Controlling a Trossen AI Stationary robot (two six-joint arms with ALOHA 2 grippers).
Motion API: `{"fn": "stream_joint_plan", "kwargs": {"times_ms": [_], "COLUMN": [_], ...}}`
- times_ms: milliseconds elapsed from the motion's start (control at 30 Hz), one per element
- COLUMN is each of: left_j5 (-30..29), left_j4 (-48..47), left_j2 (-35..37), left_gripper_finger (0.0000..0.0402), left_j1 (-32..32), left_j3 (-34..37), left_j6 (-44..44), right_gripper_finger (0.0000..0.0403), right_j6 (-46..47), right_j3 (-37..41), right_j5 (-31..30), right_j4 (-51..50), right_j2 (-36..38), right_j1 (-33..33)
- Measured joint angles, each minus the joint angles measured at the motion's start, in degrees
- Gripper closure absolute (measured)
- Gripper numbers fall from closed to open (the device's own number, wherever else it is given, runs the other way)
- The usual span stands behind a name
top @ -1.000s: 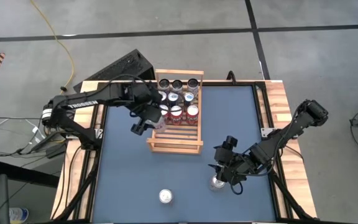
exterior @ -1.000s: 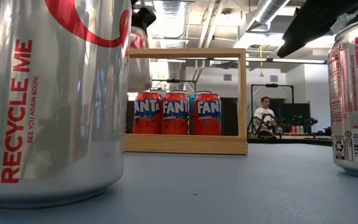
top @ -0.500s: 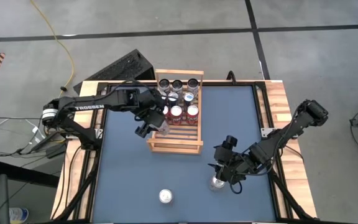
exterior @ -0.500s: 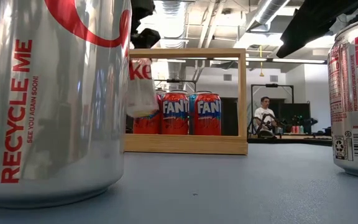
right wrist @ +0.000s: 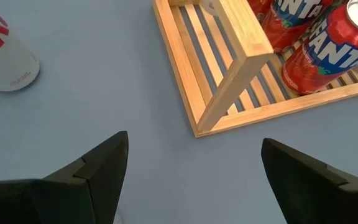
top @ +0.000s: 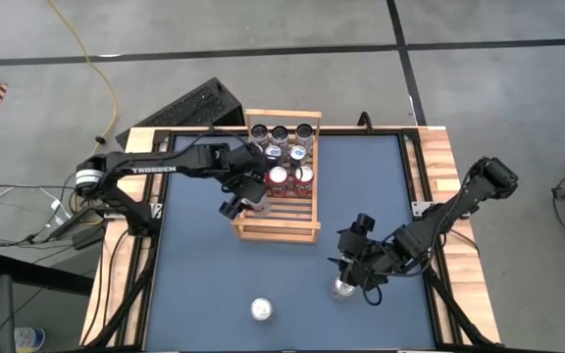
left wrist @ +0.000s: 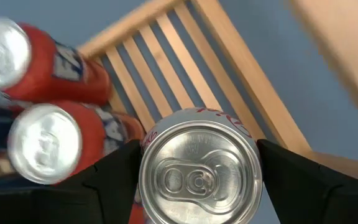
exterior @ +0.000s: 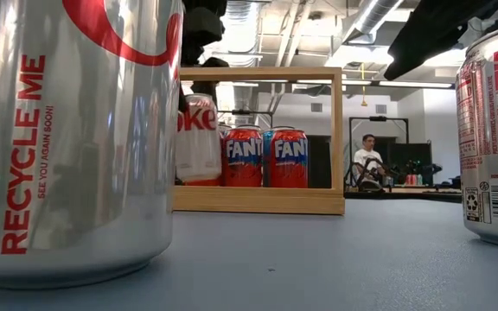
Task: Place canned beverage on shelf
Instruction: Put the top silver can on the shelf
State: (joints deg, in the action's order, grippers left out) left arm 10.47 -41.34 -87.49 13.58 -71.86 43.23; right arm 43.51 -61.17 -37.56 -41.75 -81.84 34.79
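1. Left pincer (top: 246, 194), clamped on the silver can (exterior: 199, 138), has carried it down inside the shelf (top: 275, 227), beside the Fanta cans (exterior: 266, 157).
2. Release should follow.
3. Right pincer (top: 346, 279) waits wide above the surface (top: 194, 284).

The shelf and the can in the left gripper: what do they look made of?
Shelf: pale, bare-looking wood, probably unpainted; slats and rails show grain. Diet Coke can in the left gripper: likely aluminium; brushed shiny lid with pull tab, silver printed wall.
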Motion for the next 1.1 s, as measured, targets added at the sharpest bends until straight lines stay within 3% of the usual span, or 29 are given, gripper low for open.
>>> {"fn": "stream_joint_plan", "kwargs": {"times_ms": [367,700,1100], "left_j5": [0.07,-0.27,-2.19], "left_j4": [-0.52,-0.96,-2.66], "left_j2": [-0.80,-5.90,-5.70], "left_gripper_finger": [0.0125,0.0126,0.0126], "left_j1": [0.49,0.61,0.75], "left_j3": [0.02,-0.11,-0.15], "left_j6": [-0.42,-0.02,1.08], "right_gripper_finger": [0.0065,0.0065,0.0065], "right_j6": [0.04,0.05,0.04], "right_j3": [-0.02,-0.02,-0.02], "right_j5": [-0.02,0.00,0.00], "right_j4": [-0.27,-0.18,-0.36], "right_j2": [0.00,0.00,0.00], "right_j1": [0.44,0.44,0.44]}}
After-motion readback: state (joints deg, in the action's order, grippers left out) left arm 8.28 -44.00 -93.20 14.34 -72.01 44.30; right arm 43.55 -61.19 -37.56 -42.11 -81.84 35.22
